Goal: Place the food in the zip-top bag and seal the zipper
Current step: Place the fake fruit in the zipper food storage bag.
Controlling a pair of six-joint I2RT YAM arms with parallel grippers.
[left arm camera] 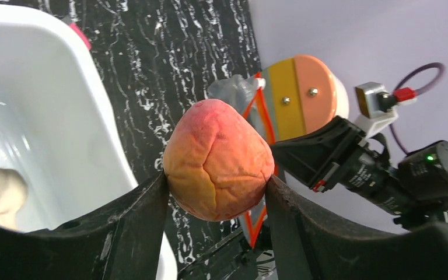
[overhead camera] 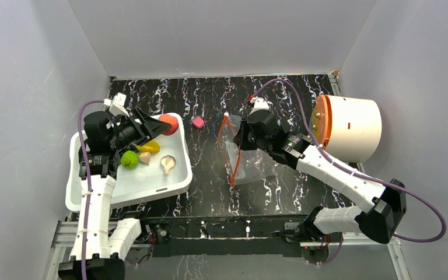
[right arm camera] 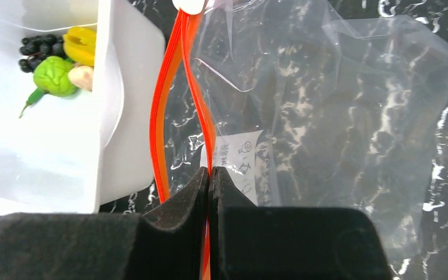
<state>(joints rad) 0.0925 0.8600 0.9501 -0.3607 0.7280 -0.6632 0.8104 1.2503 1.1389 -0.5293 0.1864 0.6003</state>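
Note:
My left gripper (overhead camera: pixel 162 124) (left arm camera: pixel 217 181) is shut on the orange ball (overhead camera: pixel 170 123) (left arm camera: pixel 217 160) and holds it above the far right corner of the white bin (overhead camera: pixel 151 186). In the bin lie a green ball (overhead camera: pixel 129 158) (right arm camera: pixel 54 76), a yellow piece (overhead camera: pixel 150 146), a garlic (overhead camera: pixel 144 157) and a mushroom (overhead camera: pixel 167 163). The clear zip-top bag (overhead camera: pixel 251 166) (right arm camera: pixel 326 116) lies right of the bin. Its mouth faces the bin and gapes, with the two lips of the orange-red zipper (overhead camera: pixel 231 160) (right arm camera: pixel 160 128) apart. My right gripper (overhead camera: pixel 237 135) (right arm camera: pixel 210 170) is shut on the nearer lip.
A small pink block (overhead camera: pixel 198 122) lies on the black marbled table between bin and bag. A white cylinder with an orange lid (overhead camera: pixel 350 125) (left arm camera: pixel 300 93) lies on its side at the far right. Grey walls close in on three sides.

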